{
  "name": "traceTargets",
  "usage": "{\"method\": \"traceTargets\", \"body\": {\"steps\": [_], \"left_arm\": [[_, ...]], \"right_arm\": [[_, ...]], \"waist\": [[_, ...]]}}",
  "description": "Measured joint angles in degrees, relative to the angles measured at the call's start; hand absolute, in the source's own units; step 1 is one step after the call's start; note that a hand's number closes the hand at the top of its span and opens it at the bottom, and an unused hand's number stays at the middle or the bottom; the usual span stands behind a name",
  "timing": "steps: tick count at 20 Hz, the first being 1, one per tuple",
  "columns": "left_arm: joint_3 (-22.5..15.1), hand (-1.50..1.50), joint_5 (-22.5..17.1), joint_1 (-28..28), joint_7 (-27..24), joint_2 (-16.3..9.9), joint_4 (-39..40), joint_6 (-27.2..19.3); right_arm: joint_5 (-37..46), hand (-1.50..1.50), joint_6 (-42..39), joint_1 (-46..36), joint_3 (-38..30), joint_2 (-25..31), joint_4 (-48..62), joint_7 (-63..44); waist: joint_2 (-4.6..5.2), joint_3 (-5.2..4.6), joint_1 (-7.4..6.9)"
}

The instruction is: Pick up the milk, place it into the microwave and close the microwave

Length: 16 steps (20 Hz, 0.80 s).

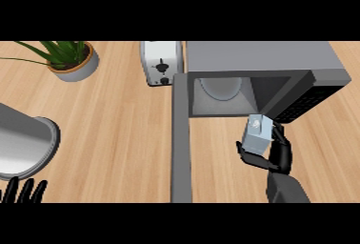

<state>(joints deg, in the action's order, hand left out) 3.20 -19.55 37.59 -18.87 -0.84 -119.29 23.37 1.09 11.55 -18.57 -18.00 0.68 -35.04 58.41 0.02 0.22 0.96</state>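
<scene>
so the milk (257,131) is a small light grey-blue carton with a gabled top, and it's sitting in the right hand (271,155), fingers and thumb curled around its lower half. The carton is tipped a bit, its top leaning toward the microwave (281,59), right at the front lip of the opening on the side away from the door, so it's not inside the cavity yet as far as I can see

The microwave is a grey box with its door (181,138) swung all the way open, sticking straight out from the front of it toward the robot like a long grey bar. Inside the microwave you can see the pale round turntable (221,88) at the back of the cavity. The dark control panel (309,100) is on the far side of the microwave from the door, just above the milk

Just beside the microwave on the door side there's a white toaster (161,62). Further out past the toaster is a potted plant (70,59) in a grey pot. Well away from the microwave on that same side is a big metal pot (25,145) lying at the view's edge, and below it the left hand (23,191) rests with its fingers up and relaxed, holding nothing. Everything's on a light wood desk (112,124)
</scene>
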Motion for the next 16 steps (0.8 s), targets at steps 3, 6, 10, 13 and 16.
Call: {"method": "traceTargets", "body": {"steps": [3, 6, 10, 13, 16], "left_arm": [[-0.60, -1.50, 0.75, 1.02, -0.71, 0.23, 0.41, 0.92], [-0.69, -1.50, 0.28, 2.80, -1.78, 0.28, -0.13, 1.72], [-0.85, -1.50, 0.21, 3.47, -2.20, 0.34, -0.78, 1.34], [-1.04, -1.50, 0.04, 4.01, -1.72, 0.59, -1.60, 0.67], [-1.22, -1.50, 0.05, 3.91, -2.81, 0.34, -0.33, 0.22]], "right_arm": [[0.62, 1.50, 0.29, 4.02, 4.41, -0.34, -8.65, -3.64], [1.93, 1.50, -0.01, 10.68, 8.11, -0.39, -18.84, -8.26], [1.33, 1.50, -2.46, 18.24, 13.65, -0.45, -33.05, -14.61], [-2.82, 1.50, -4.76, 22.54, 18.15, -0.57, -41.38, -18.60], [-6.79, 1.50, -4.43, 25.16, 22.59, -0.62, -47.79, -21.52]], "waist": [[-0.40, -0.21, 0.05], [-0.55, -0.30, 0.06], [-0.53, -0.33, -0.10], [-0.47, -0.30, -0.22], [-0.36, -0.28, -0.56]]}}
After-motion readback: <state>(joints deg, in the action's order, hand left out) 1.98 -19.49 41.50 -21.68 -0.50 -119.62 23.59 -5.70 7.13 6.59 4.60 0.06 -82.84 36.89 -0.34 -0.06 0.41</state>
